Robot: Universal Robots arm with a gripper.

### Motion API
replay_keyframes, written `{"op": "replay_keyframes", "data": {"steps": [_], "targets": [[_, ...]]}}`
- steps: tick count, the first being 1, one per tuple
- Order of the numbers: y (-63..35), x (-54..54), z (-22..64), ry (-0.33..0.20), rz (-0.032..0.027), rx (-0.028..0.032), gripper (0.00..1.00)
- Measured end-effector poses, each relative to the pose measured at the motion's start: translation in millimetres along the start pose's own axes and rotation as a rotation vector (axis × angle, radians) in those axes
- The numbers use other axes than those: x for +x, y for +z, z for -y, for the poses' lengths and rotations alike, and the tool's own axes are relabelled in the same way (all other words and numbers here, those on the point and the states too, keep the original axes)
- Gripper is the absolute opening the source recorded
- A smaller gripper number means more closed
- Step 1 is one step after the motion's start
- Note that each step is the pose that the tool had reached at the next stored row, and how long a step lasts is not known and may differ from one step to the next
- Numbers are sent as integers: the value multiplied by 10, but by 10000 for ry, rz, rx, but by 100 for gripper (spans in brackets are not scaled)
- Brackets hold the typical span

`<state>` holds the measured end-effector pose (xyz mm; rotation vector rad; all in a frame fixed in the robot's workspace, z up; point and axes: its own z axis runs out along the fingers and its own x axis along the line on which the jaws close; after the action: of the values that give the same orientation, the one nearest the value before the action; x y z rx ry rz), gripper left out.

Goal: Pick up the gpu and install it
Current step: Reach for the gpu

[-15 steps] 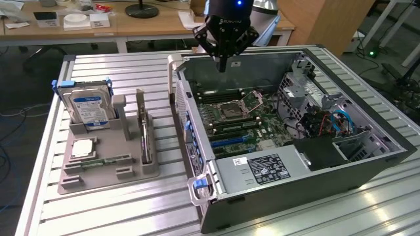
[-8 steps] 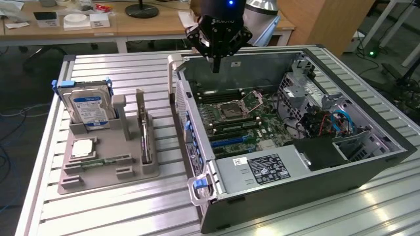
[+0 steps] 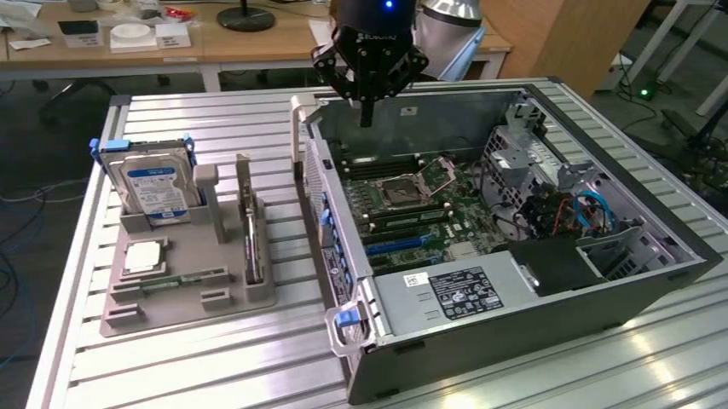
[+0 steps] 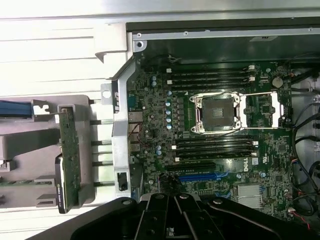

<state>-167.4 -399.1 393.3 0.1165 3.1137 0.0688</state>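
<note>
End effector (image 4: pixel 175 215) above computer case (image 3: pixel 512 345), gpu (image 3: pixel 251 243) well apart, upright in tray (image 3: pixel 170 313)

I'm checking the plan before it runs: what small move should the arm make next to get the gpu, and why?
Probably a sideways shift toward the exterior view's left, ending above the gpu. The end effector hangs over the open computer case, while the gpu stands on edge in the grey holder beside the case, not yet picked up.
</note>
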Motion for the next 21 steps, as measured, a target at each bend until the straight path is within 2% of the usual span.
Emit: {"op": "replay_keyframes", "data": {"steps": [21], "targets": [[-8,312,25,1,0,0,10]]}}
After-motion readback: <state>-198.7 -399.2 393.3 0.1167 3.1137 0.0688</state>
